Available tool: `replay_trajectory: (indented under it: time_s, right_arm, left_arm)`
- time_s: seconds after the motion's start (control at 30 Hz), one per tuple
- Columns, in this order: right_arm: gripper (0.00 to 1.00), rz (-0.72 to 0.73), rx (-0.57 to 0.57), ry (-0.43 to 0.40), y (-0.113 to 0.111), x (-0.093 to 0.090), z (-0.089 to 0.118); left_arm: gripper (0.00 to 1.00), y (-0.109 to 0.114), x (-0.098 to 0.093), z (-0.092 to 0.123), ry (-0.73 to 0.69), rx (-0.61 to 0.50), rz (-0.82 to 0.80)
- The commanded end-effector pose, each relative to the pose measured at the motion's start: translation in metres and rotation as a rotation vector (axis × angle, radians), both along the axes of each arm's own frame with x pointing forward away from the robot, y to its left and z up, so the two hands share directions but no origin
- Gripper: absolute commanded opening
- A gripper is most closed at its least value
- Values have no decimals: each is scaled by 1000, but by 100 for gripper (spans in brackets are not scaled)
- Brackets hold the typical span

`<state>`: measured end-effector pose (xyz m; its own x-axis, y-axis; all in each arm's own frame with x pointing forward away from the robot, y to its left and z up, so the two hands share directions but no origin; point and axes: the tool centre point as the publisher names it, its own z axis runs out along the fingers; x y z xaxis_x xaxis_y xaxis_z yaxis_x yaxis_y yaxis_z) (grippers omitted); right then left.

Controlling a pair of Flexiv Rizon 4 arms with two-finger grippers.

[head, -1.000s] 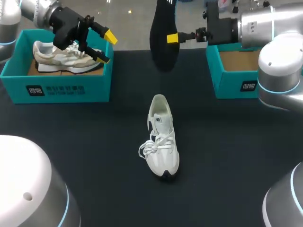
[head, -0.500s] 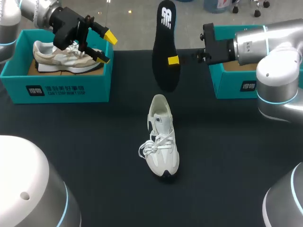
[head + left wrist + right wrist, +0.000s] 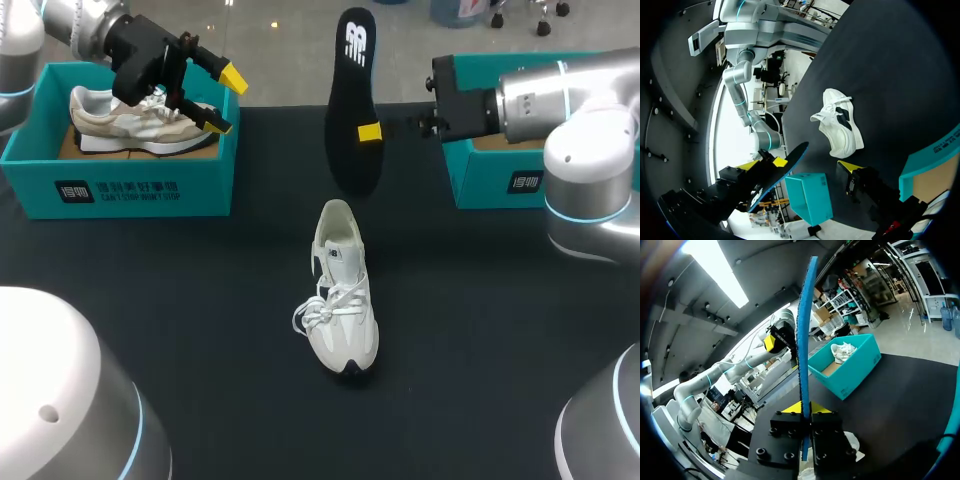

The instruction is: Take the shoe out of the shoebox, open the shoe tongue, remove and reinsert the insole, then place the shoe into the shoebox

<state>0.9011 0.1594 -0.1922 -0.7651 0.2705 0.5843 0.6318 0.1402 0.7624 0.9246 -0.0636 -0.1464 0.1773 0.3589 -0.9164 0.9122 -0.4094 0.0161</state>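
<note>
The right gripper [image 3: 805, 409] clamps a dark insole [image 3: 804, 330] between its two yellow-tipped fingers. The insole stands upright and is seen edge-on, its blue rim facing the camera. Ahead of the gripper, a teal shoebox [image 3: 850, 372] sits on the black table [image 3: 900, 390] near its far edge, a pale shoe [image 3: 845, 351] lying inside. The left arm [image 3: 725, 369], silver with cyan rings, hangs near that box, beyond the insole, with one yellow fingertip showing. Under the gripper, part of a white shoe [image 3: 856, 444] peeks out on the table. The teal wall of a second shoebox [image 3: 952, 412] curves in beside the gripper.
</note>
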Motion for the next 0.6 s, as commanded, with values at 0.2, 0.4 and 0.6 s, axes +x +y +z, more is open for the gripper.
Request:
replay_trajectory:
  time_s: [0.2,0.4,0.6]
  right_arm:
    - [0,-9,-41,-94,15,8,-30]
    - [0,11,-55,-131,19,11,-46]
    - [0,32,-50,-195,20,8,-62]
  left_arm:
    - [100,0,0,1,-1,4,-1]
    - [100,0,0,1,-1,4,-1]
    - [100,0,0,1,-1,4,-1]
